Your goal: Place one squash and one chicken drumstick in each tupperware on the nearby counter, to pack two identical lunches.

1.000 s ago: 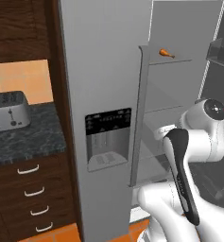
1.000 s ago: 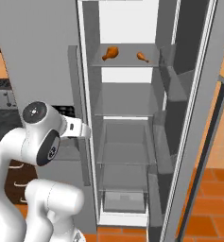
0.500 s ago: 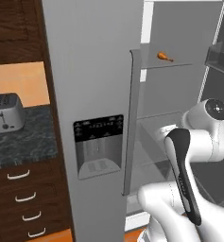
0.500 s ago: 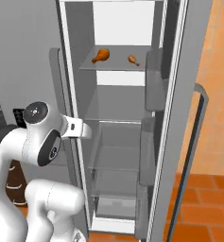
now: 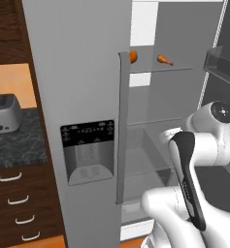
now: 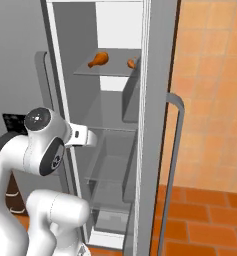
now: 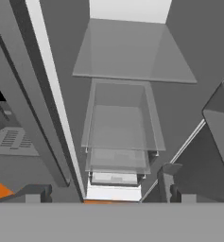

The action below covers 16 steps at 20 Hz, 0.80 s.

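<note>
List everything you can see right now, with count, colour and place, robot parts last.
chicken drumstick: two, orange-brown, apart on the upper fridge shelf
fridge: one, grey, right door open, glass shelves and clear drawers inside
dispenser panel: one, black and grey, on the closed left door
toaster: one, silver, on the counter left of the fridge
counter: one, dark marbled, above dark wood drawers with silver handles
end effector: one, dark fingertips, open, empty, facing the fridge interior
</note>
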Motion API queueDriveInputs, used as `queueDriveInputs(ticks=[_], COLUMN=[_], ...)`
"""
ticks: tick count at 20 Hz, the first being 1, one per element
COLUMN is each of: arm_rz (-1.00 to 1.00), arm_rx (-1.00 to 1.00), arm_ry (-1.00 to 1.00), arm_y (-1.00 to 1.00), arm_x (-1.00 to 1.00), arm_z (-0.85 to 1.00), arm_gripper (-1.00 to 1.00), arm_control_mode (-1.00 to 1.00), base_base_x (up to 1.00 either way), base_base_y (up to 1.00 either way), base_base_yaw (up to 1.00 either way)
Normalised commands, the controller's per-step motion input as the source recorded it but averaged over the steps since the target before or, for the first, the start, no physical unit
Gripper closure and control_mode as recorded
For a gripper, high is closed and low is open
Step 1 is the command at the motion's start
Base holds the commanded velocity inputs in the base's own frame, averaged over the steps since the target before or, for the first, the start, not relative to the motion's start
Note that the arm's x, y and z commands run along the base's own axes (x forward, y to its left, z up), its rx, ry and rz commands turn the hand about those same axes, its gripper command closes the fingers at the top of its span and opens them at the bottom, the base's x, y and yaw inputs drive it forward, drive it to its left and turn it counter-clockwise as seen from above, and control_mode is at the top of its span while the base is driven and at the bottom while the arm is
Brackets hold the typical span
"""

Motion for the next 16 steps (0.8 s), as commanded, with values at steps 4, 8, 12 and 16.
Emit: queueDriveInputs(ticks=[4,8,12,16], arm_rz=[0.00,0.02,0.00,-0.02], arm_rx=[0.00,0.00,0.02,-0.01], arm_ry=[0.00,0.00,-0.06,-0.13], arm_y=[0.00,-0.08,-0.31,-0.06], arm_x=[0.00,0.09,0.23,0.48], arm_z=[0.00,0.00,0.17,0.73], arm_gripper=[-1.00,-1.00,-1.00,-1.00], arm_control_mode=[1.00,-1.00,-1.00,-1.00], base_base_x=[0.32,0.14,0.00,0.00], base_base_y=[-0.25,-0.08,0.00,0.00], base_base_yaw=[0.15,0.06,0.00,0.00])
